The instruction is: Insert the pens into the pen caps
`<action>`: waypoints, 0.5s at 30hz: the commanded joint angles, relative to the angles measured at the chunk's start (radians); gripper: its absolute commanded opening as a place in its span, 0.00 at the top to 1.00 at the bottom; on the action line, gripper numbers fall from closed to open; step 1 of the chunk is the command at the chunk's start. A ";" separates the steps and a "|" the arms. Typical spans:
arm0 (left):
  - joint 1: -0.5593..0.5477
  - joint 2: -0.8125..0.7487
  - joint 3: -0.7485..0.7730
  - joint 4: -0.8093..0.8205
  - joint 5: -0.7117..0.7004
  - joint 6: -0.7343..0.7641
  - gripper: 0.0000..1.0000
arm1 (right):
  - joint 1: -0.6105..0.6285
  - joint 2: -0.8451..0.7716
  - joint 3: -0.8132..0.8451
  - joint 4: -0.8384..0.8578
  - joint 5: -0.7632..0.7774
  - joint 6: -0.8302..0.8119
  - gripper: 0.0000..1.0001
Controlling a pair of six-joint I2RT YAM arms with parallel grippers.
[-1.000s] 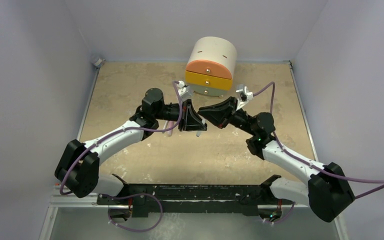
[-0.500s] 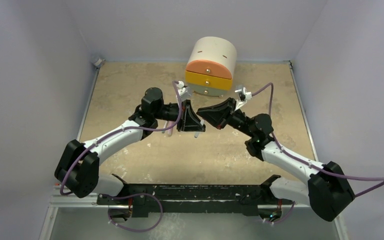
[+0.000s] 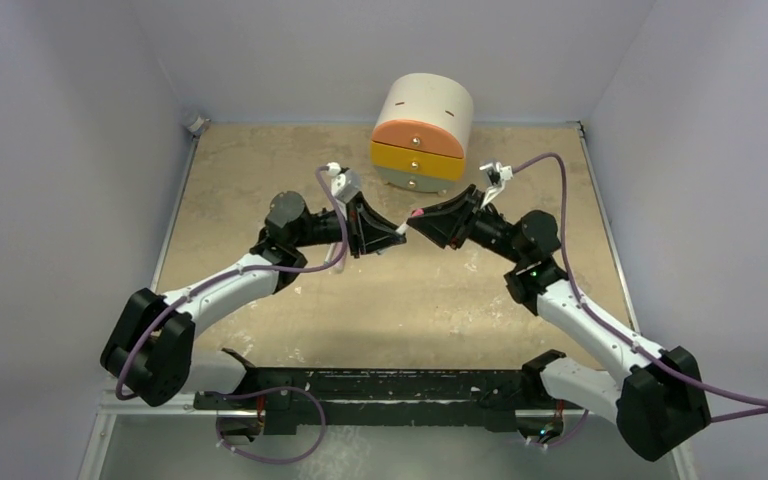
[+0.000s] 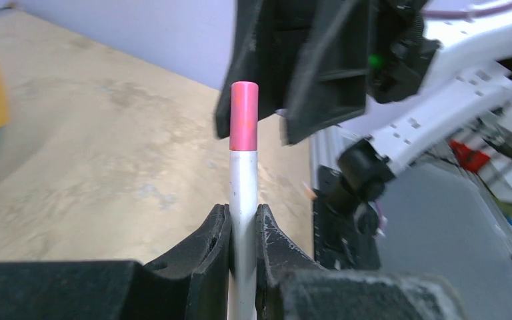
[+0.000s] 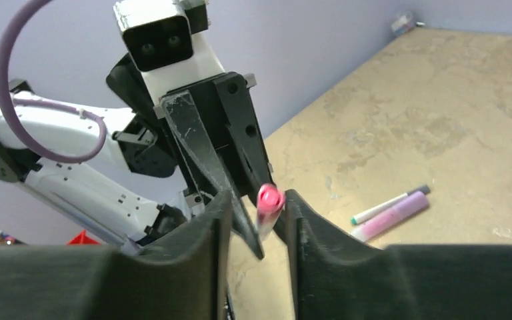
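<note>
My left gripper (image 4: 243,213) is shut on a slim light-grey pen (image 4: 243,180) that has a reddish-pink cap (image 4: 244,115) on its far end. In the top view the left gripper (image 3: 388,232) holds it above the table, pointing at my right gripper (image 3: 422,222). The right gripper (image 5: 259,200) is open, and the capped pink end (image 5: 269,200) sits between its fingers, close to the right one. A white pen (image 5: 390,202) with a teal end and dark grey cap lies on the table beside a thicker pink pen (image 5: 392,217).
A round cream drawer unit (image 3: 422,135) with orange and yellow drawer fronts stands at the back, just behind both grippers. Purple walls close in the tan table (image 3: 260,160) on three sides. A black rail (image 3: 380,385) runs along the near edge.
Both grippers are still above the table. The left one has turned slightly, still pointing right. The pen's pink end now sits between the right gripper's fingers.
</note>
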 commanded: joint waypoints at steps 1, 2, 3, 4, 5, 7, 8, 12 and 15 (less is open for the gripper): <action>0.045 -0.026 -0.061 0.122 -0.209 -0.013 1.00 | -0.042 0.011 0.092 -0.024 -0.075 0.022 0.56; 0.045 -0.028 -0.060 0.047 -0.244 0.022 1.00 | -0.055 0.008 0.101 -0.023 -0.068 0.017 0.51; 0.044 -0.026 -0.057 -0.031 -0.280 0.062 1.00 | -0.071 0.002 0.108 -0.027 -0.058 0.014 0.48; 0.042 -0.020 -0.054 -0.094 -0.323 0.094 1.00 | -0.084 -0.006 0.113 -0.040 -0.042 0.004 0.45; 0.039 -0.009 -0.054 -0.149 -0.393 0.115 1.00 | -0.097 -0.016 0.117 -0.068 -0.013 -0.011 0.45; 0.039 0.021 -0.062 -0.208 -0.514 0.092 1.00 | -0.108 -0.052 0.112 -0.160 0.087 -0.058 0.46; 0.039 0.040 -0.065 -0.239 -0.592 0.054 1.00 | -0.108 -0.069 0.104 -0.205 0.131 -0.089 0.46; 0.024 0.114 -0.036 -0.365 -0.843 -0.080 1.00 | -0.107 -0.105 0.087 -0.371 0.229 -0.183 0.47; -0.028 0.199 0.043 -0.510 -1.021 -0.079 1.00 | -0.107 -0.115 0.058 -0.389 0.230 -0.191 0.47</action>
